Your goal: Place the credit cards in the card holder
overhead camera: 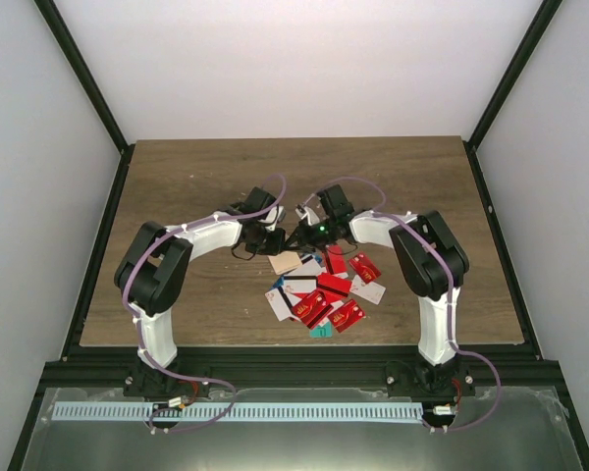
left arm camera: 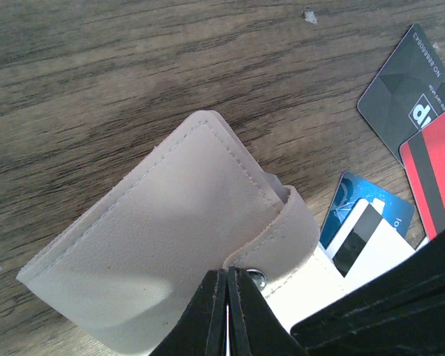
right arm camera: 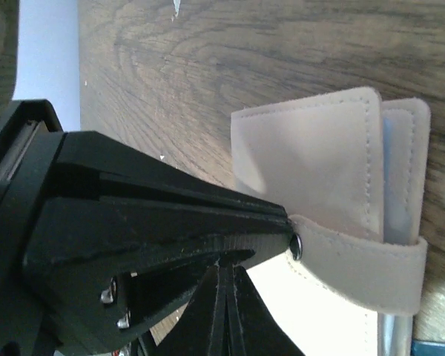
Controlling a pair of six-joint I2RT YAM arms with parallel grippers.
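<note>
Opening step here: my left tool (left arm camera: 226, 278) and right tool (right arm camera: 224, 271) sit clenched empty at the card holder (left arm camera: 148, 245), so next I reckon its fastened snap tab (left arm camera: 300, 230) needs popping.

My left arm (overhead camera: 211, 233) and right arm (overhead camera: 378, 228) are white shells with bulky black joints. A purple cable (overhead camera: 348, 180) trails along each. A green light (overhead camera: 321, 229) glows by the right wrist. The left claw (left arm camera: 228, 276) and right claw (right arm camera: 224, 274) are matte black and tapered, with silver screws (right arm camera: 107, 297) in the housing.
</note>
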